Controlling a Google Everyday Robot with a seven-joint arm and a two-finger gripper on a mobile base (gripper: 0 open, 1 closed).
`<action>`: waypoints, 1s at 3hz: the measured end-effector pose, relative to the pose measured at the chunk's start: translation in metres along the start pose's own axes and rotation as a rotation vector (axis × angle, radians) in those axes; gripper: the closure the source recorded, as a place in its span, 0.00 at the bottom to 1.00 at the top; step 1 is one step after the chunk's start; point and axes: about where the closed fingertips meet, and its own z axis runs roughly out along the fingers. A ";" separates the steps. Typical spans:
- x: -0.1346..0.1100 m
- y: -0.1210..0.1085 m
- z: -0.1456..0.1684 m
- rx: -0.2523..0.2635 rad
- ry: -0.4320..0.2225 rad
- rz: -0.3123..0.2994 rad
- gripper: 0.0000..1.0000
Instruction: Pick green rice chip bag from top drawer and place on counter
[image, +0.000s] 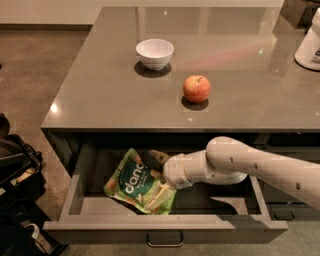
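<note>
The green rice chip bag (132, 184) lies flat in the open top drawer (165, 231), left of its middle. My gripper (158, 176) is down inside the drawer at the bag's right edge. It is open, with one finger (158, 157) behind the bag and the other finger (160, 194) lying over its front right corner. The white arm (260, 167) comes in from the right, under the edge of the counter (110, 95). Part of the bag's right side is hidden by the gripper.
A white bowl (155, 52) and a red apple (196, 88) sit on the counter. A white appliance (311, 44) stands at the counter's far right. Dark bags (15, 185) lie on the floor left of the drawer. The drawer's bar handle (164, 243) is on its front.
</note>
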 end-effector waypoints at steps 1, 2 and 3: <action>0.017 0.005 0.000 0.053 0.011 0.060 0.00; 0.019 0.003 0.000 0.064 0.016 0.060 0.19; 0.019 0.003 0.000 0.064 0.016 0.060 0.41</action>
